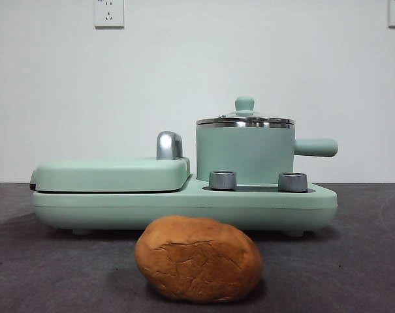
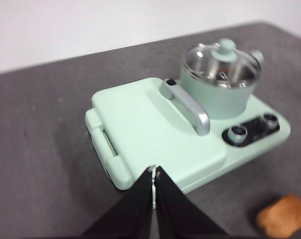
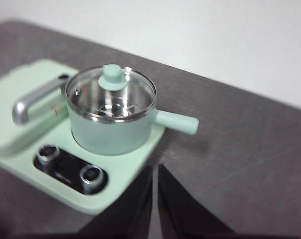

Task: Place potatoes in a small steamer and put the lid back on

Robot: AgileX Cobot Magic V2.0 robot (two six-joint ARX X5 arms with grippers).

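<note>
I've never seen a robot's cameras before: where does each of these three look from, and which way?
Front: low at table height, facing the potato and steamer; no robot part shows.
Left wrist: above the griddle side, looking down; left pincer shut.
Right wrist: above the steamer's handle side, looking down; right pincer nearly shut.
All three share the lid.

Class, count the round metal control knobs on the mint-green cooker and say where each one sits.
2. Both sit on the cooker's front ledge below the small steamer: one knob toward the griddle side, the other knob toward the steamer's handle side.
</note>
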